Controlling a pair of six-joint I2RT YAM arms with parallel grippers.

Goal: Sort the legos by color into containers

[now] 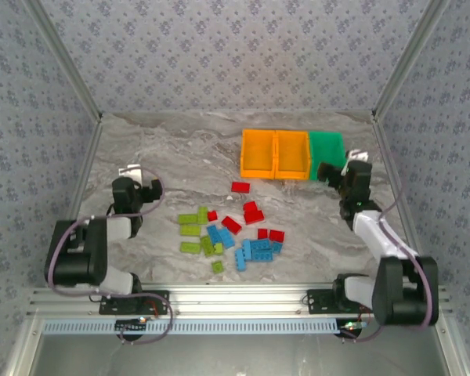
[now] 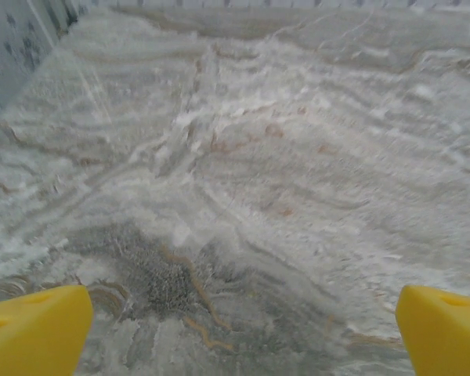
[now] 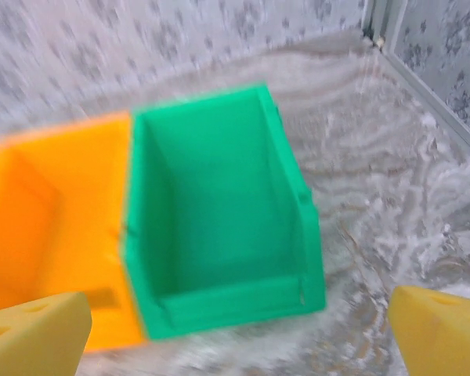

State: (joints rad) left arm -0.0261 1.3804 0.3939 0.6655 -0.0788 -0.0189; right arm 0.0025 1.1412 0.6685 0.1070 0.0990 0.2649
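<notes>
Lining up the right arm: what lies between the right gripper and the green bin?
Nothing: a strip of bare table separates the right gripper from the green bin, as the right wrist view shows.

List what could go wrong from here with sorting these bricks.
1. The legos lie bunched, colours touching: a grip may catch two bricks or scatter neighbours.
2. The open right gripper sits close before the green bin: it may nudge it.
3. The two orange bins adjoin and look alike: a colour could end up split between them.
</notes>
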